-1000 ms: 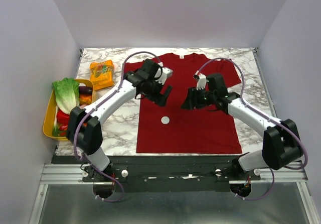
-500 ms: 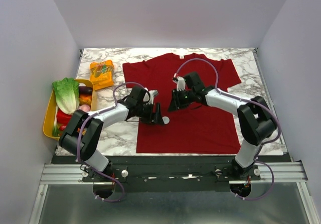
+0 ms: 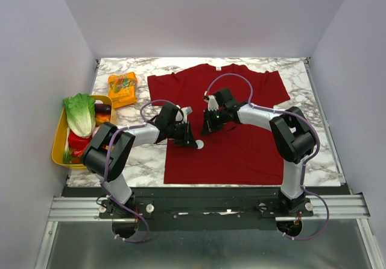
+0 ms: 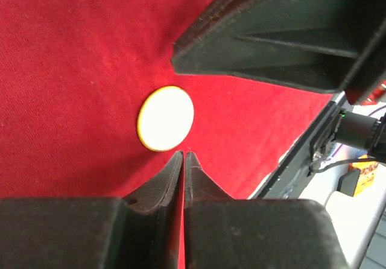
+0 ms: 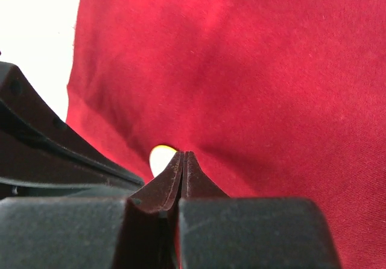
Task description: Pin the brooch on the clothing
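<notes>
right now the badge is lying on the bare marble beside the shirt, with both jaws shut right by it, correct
No. The badge lies on the red shirt, not on bare marble: the left wrist view shows cloth all round it. Both jaws are shut right by it.

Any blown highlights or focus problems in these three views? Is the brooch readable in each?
Top external: even light, soft shadows under the arms, brooch only a pale speck on the shirt. Left wrist: brooch sharp but its face washed near white; fingers dark, little detail. Right wrist: table corner blown out to white, brooch half hidden behind the fingertips.
</notes>
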`<state>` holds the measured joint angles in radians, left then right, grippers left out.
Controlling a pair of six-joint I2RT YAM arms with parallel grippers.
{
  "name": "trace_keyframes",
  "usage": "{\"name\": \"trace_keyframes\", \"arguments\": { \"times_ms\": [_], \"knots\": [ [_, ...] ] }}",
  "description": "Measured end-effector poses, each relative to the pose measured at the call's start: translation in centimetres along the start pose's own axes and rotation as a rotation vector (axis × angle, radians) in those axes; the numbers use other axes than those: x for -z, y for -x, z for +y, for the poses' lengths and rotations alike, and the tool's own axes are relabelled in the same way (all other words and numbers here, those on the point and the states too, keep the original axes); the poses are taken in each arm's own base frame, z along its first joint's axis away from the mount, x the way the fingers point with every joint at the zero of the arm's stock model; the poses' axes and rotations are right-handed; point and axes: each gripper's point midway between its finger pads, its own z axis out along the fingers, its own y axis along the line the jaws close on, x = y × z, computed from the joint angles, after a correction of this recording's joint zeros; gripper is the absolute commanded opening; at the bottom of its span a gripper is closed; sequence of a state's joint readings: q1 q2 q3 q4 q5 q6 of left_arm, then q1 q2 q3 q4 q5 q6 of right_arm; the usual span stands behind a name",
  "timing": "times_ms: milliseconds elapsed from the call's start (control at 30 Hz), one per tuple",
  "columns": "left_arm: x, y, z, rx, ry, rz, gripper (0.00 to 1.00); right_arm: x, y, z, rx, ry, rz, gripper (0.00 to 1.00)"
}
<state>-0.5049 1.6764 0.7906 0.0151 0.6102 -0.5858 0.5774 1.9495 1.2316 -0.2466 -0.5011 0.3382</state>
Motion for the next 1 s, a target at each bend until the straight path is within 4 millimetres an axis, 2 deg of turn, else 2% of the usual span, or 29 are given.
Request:
{"name": "trace_keyframes", "arguments": {
  "times_ms": [233, 433, 800, 1000],
  "knots": [
    [-0.8, 0.1, 1.0, -0.005, 0.03, 0.021, 0.01, -0.4, -0.7, -0.3, -0.009, -0.022, 0.023, 0.02],
    [-1.0, 0.4, 1.4, -0.018, 0.05, 0.031, 0.01, -1.0, -1.6, -0.9, -0.023, -0.036, 0.052, 0.02],
    [-1.0, 0.6, 2.1, -0.044, 0.093, 0.044, 0.01, -1.1, -1.7, -0.7, -0.016, -0.034, 0.055, 0.01],
    [-1.2, 1.3, 2.3, -0.055, 0.113, 0.045, 0.01, -0.4, -3.4, -0.4, -0.014, -0.039, 0.08, 0.01]
  ]
}}
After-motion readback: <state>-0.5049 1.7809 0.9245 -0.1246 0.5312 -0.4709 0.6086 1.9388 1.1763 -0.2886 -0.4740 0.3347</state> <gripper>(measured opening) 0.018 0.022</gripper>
